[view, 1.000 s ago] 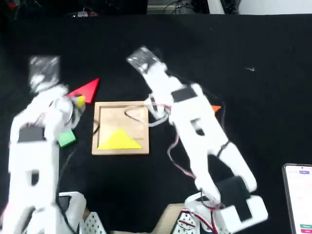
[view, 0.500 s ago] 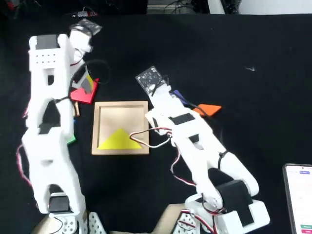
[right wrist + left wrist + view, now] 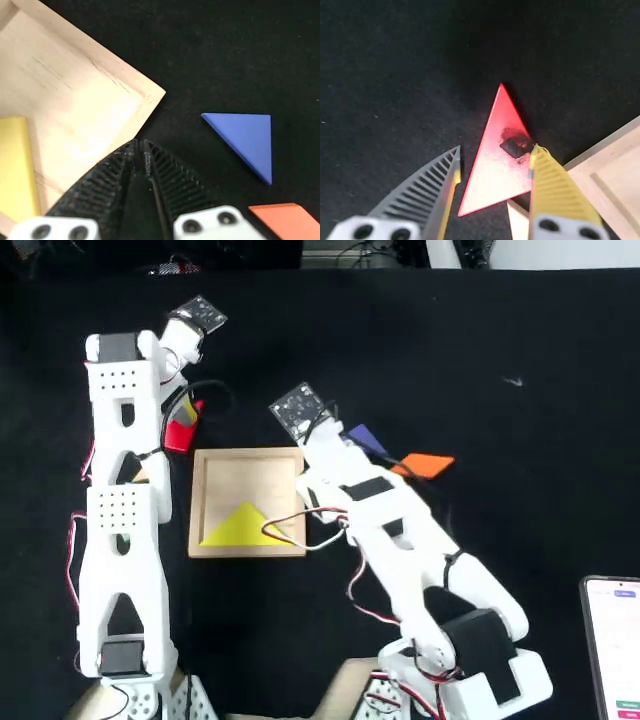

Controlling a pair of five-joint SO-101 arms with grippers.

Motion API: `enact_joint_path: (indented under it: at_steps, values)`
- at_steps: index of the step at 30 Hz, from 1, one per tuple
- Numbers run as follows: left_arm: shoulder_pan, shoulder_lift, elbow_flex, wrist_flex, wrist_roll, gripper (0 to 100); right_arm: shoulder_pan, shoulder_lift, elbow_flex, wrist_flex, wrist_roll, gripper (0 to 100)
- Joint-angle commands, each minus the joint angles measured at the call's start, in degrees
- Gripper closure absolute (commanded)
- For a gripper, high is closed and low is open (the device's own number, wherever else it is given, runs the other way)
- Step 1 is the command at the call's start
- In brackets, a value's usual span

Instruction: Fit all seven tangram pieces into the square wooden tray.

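The square wooden tray (image 3: 247,468) lies mid-table with a yellow triangle (image 3: 245,526) in its near part. My left gripper (image 3: 496,149) hangs open over the red triangle (image 3: 495,165), one finger on each side of it, just beyond the tray's far-left corner (image 3: 612,170). In the high view that red triangle (image 3: 180,432) peeks out under the left arm. My right gripper (image 3: 140,146) is shut on nothing, at the tray's far-right corner (image 3: 150,95). A blue triangle (image 3: 245,137) and an orange piece (image 3: 285,217) lie on the cloth beside it.
A pale wooden piece (image 3: 517,220) sits between the red triangle and the tray. The blue triangle (image 3: 365,438) and orange piece (image 3: 425,465) lie right of the tray. A phone (image 3: 612,640) rests at the table's near-right edge.
The left arm has moved lower and turned, bringing its gripper over the red triangle. The right arm's wrist has shifted slightly near the tray's far-right corner.
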Motion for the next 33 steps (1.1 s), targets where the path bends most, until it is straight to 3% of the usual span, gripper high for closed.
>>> enact_joint_path:
  at_steps: [1, 5, 9, 14, 20, 33]
  values:
    - [0.75, -1.32, -0.84, 0.79, -3.78, 77, -0.70, -2.68, -0.31, -1.05, -0.09, 98.7]
    - [0.48, -5.63, 8.57, 0.79, -9.85, 77, -0.70, -2.68, -0.40, -1.05, -0.09, 98.7]
    - [0.66, -15.12, 25.89, 0.70, -16.09, 77, -0.70, -2.68, -0.40, -1.05, -0.09, 98.7]
    - [0.13, -22.24, 35.03, -7.82, -14.51, 77, -0.70, -2.68, -0.40, -1.05, -0.09, 98.7]
    - [0.75, -20.48, 36.26, -8.44, -14.07, 63, -0.70, -2.68, -0.13, -1.05, -0.09, 98.7]
    - [0.31, -11.96, 28.35, -9.76, -16.35, 63, -0.79, -2.68, -0.13, -1.05, -0.09, 98.4]
